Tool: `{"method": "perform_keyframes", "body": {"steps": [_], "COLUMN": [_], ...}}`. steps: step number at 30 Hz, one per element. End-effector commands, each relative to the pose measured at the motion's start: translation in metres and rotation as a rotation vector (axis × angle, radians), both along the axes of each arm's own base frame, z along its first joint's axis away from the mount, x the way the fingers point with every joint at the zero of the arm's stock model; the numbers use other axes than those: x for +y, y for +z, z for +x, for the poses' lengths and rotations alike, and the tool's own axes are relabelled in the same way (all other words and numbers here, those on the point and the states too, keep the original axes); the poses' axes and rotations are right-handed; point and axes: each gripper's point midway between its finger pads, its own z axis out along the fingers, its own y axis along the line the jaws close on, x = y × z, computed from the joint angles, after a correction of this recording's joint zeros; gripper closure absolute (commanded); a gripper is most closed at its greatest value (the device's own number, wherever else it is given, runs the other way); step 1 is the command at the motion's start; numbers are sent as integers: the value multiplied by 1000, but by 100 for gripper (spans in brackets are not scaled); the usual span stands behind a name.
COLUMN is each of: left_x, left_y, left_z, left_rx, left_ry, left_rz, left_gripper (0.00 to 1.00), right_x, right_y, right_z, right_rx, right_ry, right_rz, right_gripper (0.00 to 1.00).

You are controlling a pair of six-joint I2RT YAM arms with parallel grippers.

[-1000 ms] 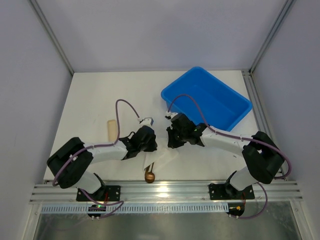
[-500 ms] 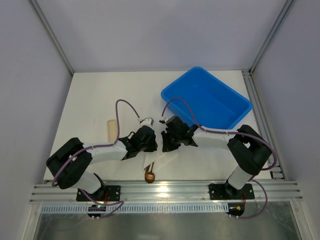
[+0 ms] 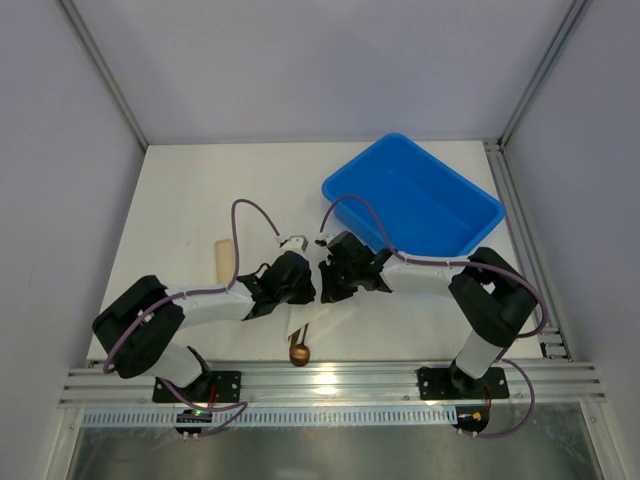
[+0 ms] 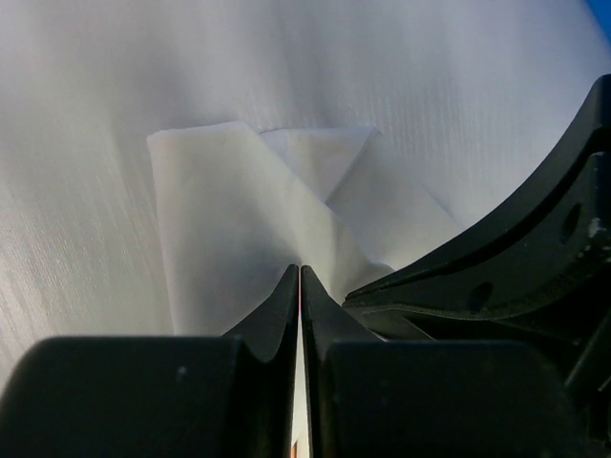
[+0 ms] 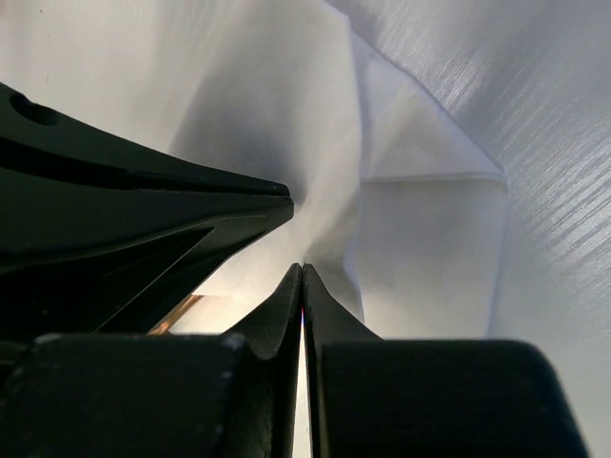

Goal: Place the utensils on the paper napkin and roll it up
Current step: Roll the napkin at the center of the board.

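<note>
Top external view: rolling step judged in hand, left gripper (image 4: 301,277) and right gripper (image 5: 303,272) both pinched shut on the folded napkin (image 3: 338,312) at the table's 6 o'clock, spoon (image 3: 299,351) protruding at its 7 o'clock; next move likely calls for coordinated turning without tearing.

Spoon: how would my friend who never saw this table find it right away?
Look at the white table from above and go to its near edge, by the metal rail. There a white napkin lies folded, and the spoon pokes its round bowl out past the napkin's near edge. It is shiny gold-bronze; the stick to the left is dull tan.
</note>
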Motion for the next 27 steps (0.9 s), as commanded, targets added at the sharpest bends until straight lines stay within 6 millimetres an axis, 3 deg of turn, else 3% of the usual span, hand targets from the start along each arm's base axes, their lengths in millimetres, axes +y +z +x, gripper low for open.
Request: {"method": "perform_keyframes", "body": {"steps": [1, 7, 13, 22, 27], "left_x": [-3, 3, 0, -11, -13], "left_y": [13, 32, 53, 43, 24], "left_z": [3, -2, -27, -75, -83], "left_rx": [-30, -65, -99, -95, -60], "left_ry": [0, -1, -53, -135, -125], "left_rz": [-34, -49, -81, 6, 34], "left_gripper": [97, 93, 93, 99, 100], "right_x": [9, 0, -5, -5, -6], "right_y": [3, -13, -21, -18, -17], "right_z": [12, 14, 14, 22, 32], "right_rx": [-40, -31, -27, -35, -38], "right_ry": [-13, -36, -47, -53, -66], "right_rz": [9, -59, -88, -88, -85], "right_gripper": [96, 96, 96, 96, 96]}}
